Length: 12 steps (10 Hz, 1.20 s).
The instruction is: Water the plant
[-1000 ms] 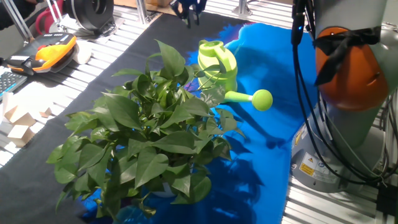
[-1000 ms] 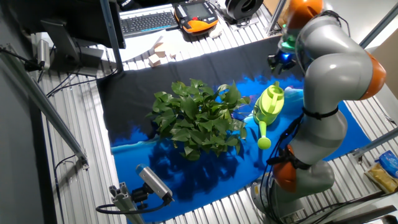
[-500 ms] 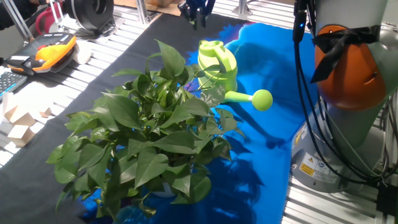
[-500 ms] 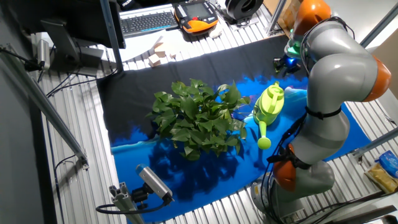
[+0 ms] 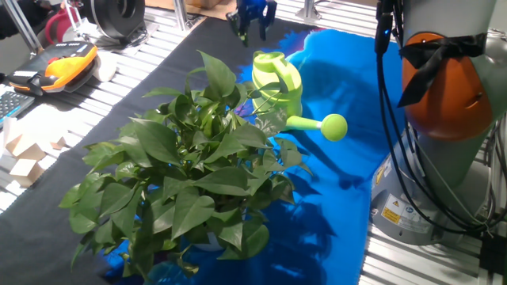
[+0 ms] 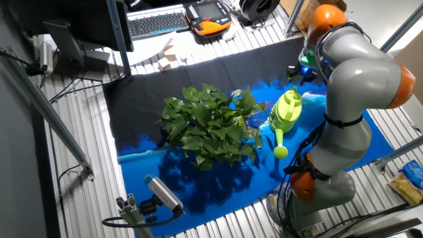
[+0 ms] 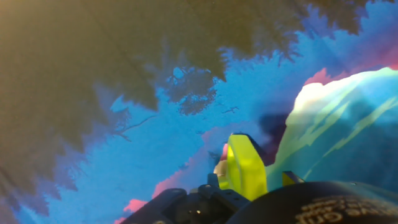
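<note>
The plant (image 5: 190, 166) is a large bushy pot plant with broad green leaves, standing in the middle of the cloth; it also shows in the other fixed view (image 6: 211, 125). The lime-green watering can (image 5: 279, 81) stands upright just behind and to the right of it, with its round spout head (image 5: 333, 127) pointing right; the other fixed view shows the can (image 6: 287, 111) too. My gripper (image 5: 252, 30) hangs above the table just behind the can, fingers down, open and empty, apart from the can. It is small in the other fixed view (image 6: 295, 71). In the hand view a lime-green piece (image 7: 245, 169) shows low in the frame.
A blue and black cloth (image 5: 333, 71) covers the table. Wooden blocks (image 5: 24, 154) and an orange pendant (image 5: 67, 63) lie at the left edge. The arm's grey base (image 5: 444, 87) stands at the right. A keyboard (image 6: 155, 23) lies at the far side.
The gripper has moved a little to the right and slightly down, closer to the watering can. The can and the plant have not moved.
</note>
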Motion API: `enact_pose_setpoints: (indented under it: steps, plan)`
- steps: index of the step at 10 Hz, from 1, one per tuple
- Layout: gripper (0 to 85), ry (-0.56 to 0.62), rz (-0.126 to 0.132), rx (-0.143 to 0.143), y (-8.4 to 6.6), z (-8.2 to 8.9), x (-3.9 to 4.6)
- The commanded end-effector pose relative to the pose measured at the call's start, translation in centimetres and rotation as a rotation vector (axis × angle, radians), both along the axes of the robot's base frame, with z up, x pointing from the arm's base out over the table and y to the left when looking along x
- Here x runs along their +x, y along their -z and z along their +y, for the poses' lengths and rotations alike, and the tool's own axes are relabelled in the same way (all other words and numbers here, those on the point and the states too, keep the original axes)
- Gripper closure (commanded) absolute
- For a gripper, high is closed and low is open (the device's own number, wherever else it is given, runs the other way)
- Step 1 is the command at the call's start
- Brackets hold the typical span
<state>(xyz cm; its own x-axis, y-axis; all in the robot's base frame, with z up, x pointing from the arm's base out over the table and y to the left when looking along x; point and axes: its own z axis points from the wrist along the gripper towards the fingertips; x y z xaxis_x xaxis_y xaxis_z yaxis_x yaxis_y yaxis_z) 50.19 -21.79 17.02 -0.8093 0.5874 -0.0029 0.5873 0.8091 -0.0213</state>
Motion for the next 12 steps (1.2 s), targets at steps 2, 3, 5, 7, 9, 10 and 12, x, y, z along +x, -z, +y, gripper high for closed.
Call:
enact_pose_setpoints:
  steps: [2,3,5,7,9,10,12]
  plan:
    - [34.0,0.005,-0.006,-0.02,0.9,0.7,-0.24]
    - [34.0,0.007,-0.009,-0.017,1.2,0.8,-0.34]
    - [34.0,0.005,-0.011,-0.008,1.5,0.7,-0.49]
    - [34.0,0.004,-0.015,-0.006,2.0,0.5,-0.85]
    - [34.0,0.004,-0.019,-0.009,2.4,0.4,-1.27]
    - [34.0,0.007,-0.022,-0.003,2.7,0.3,-1.34]
    - [34.0,0.002,-0.027,0.003,3.3,0.0,-1.39]
